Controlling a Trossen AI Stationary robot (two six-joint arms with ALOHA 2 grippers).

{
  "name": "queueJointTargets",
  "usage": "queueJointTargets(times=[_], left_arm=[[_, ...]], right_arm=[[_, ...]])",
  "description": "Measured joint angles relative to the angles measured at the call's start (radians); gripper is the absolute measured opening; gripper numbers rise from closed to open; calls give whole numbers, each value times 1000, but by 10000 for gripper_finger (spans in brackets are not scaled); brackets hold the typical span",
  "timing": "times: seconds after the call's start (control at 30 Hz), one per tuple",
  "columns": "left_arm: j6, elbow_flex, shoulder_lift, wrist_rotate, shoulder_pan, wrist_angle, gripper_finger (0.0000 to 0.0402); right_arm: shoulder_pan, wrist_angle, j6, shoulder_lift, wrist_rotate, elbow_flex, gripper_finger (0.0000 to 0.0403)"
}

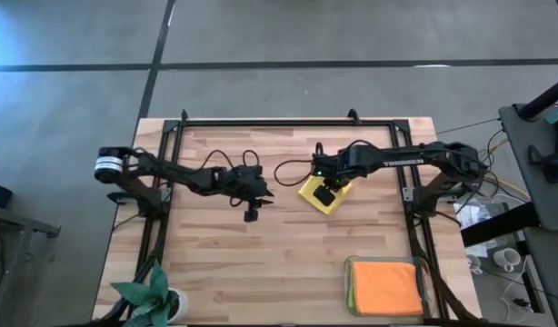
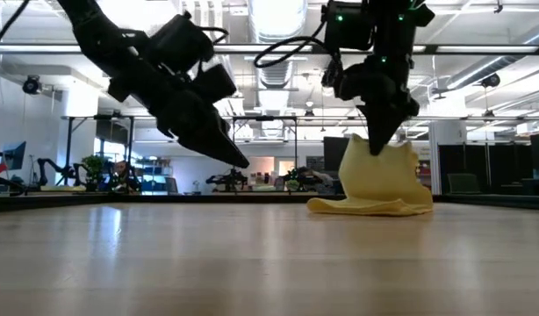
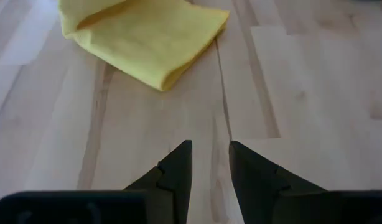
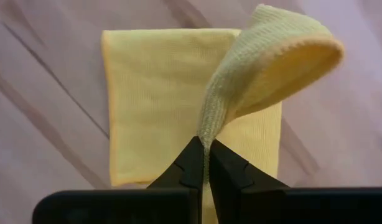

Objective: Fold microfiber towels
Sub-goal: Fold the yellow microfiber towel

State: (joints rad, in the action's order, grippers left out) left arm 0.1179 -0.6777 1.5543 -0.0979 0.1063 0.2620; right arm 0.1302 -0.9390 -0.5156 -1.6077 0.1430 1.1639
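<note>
A yellow microfiber towel (image 1: 308, 191) lies folded flat on the wooden table right of centre, with one flap pulled up off it (image 4: 272, 56). My right gripper (image 4: 206, 149) stands over it, pointing steeply down and shut on that flap. My left gripper (image 3: 209, 149) hovers above bare table left of the towel (image 3: 147, 43). It slants down toward the towel and is open by a narrow gap, with nothing between its fingers. In the low view the left gripper (image 2: 239, 162) is clear of the table and the right gripper (image 2: 375, 145) is above the towel (image 2: 384, 189). My right gripper pinches an edge of the towel's raised flap (image 4: 208, 127) between its two fingertips, coming from above. The flap curls up from the folded part in a slack loop. The rest of the towel (image 4: 160, 106) lies flat on the table. One layer or several, I cannot tell.
A clear tray (image 1: 347, 272) at the near right corner holds folded towels, an orange one (image 1: 385, 286) on top. A small green plant (image 1: 152, 295) stands at the near left corner. A dark frame (image 1: 288, 123) runs along the table's far edge and sides.
</note>
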Motion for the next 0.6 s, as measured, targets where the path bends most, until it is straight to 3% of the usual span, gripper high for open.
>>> queueJointTargets(times=[0.17,0.6], left_arm=[[1,-30,68,-1,-7,8,91],[2,-41,74,-1,-6,9,91]], right_arm=[[-23,9,39,-61,-41,-2,12],[-56,52,113,-137,-69,4,13]])
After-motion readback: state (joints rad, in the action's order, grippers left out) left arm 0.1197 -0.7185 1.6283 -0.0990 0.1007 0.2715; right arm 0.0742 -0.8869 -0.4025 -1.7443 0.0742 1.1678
